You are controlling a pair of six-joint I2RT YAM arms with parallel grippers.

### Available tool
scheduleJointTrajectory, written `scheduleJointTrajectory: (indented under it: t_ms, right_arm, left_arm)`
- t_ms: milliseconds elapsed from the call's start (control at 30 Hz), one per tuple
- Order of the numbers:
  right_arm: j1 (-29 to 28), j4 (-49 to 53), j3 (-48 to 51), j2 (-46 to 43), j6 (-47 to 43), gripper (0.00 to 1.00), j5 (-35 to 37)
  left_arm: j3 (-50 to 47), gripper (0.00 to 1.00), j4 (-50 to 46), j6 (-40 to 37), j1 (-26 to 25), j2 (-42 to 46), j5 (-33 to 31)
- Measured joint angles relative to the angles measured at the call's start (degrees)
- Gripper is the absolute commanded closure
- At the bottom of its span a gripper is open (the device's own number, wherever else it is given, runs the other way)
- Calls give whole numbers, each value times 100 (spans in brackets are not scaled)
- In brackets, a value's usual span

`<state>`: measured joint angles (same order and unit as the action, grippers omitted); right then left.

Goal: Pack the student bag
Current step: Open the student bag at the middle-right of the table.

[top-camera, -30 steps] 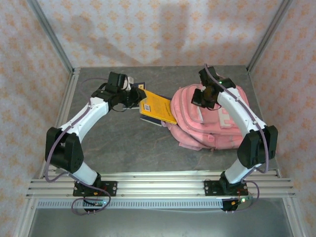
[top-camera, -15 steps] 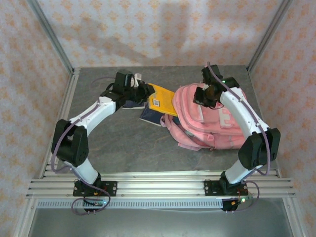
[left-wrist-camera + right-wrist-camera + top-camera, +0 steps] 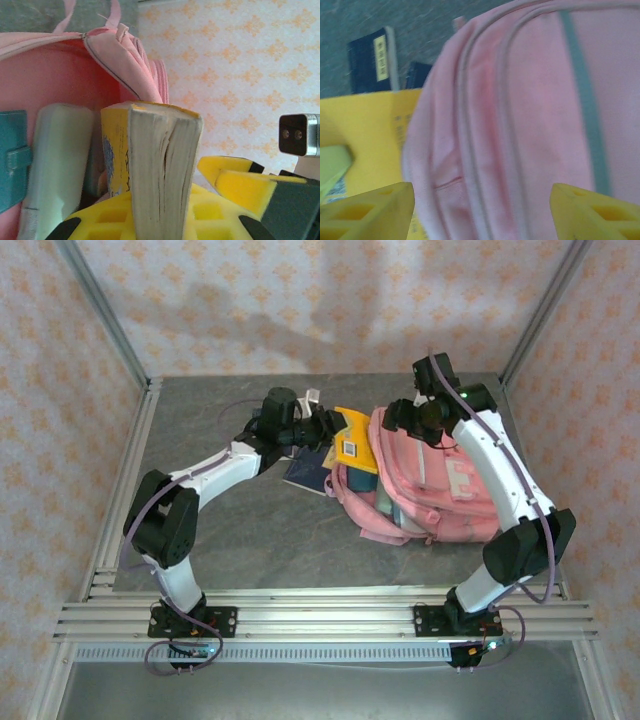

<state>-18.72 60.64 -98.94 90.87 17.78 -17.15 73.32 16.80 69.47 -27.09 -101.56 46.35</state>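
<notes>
Nearest you, the big soft pink fabric backpack (image 3: 440,495) lies on the grey stone counter (image 3: 250,530), right of centre, its mouth open. A dark blue book (image 3: 305,472) lies just beside it. Your left jaws grip a thick yellow paperback (image 3: 352,440) at that mouth. Farther back, your right jaws stand open over the backpack's top.

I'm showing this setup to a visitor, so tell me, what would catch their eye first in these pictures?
The big pink student bag lies right of centre on the grey table, its top open toward the left arm. At that opening the left hand holds a thick yellow book, while the right hand hangs open over the bag's top.
</notes>
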Motion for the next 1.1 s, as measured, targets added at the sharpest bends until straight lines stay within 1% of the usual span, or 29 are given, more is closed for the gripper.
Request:
scheduleJointTrajectory:
  t_ms: [167,333,400,433,533,567,800,833,933,1100]
  right_arm:
    - [-343,90,-369,140,-192,26,-186]
    - [-448,269,-479,216,-372,32,31]
    - [-446,284,-466,236,-413,36,199]
    - [-444,284,-448,251,-433,41,289]
    - [-444,282,-402,330,-466,49,437]
    - [-444,280,-382,374,-474,54,474]
    - [-450,280,-337,595,-505,98,634]
    - [-450,280,-339,595,-535,100,671]
    - [-450,299,-350,595,-531,100,833]
    - [-461,496,-562,592,-527,100,1346]
  left_arm:
    - [7,100,505,321,-57,-79,24]
    - [70,100,734,474,-131,-238,20]
    - [90,100,800,520,-155,-278,20]
    - [90,100,815,542,-160,-284,17]
    - [90,100,839,573,-179,-286,13]
    - [90,100,841,575,-179,-284,13]
    - [90,100,833,573,-179,-286,-4]
    - [90,100,833,570,-179,-286,-4]
    - [90,100,802,533,-179,-286,-15]
    - [118,100,352,101,-179,-284,-24]
